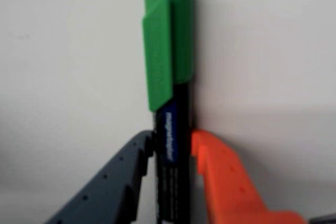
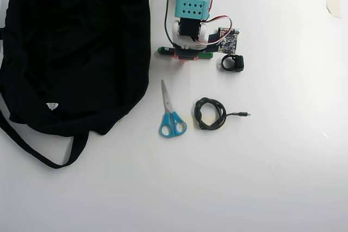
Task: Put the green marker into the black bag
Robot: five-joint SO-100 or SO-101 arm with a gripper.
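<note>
Now green marker [image 1: 169, 103] clamped between gripper [image 1: 172, 148] fingers, cap protruding

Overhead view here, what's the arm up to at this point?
The gripper is shut on the green marker: the wrist view shows its grey and orange fingers on either side of the black barrel, green cap sticking out ahead. In the overhead view the marker lies crosswise under the arm, to the right of the black bag, so it is not in the bag yet. The blue-handled scissors and a coiled black cable lie untouched on the white table.
</note>
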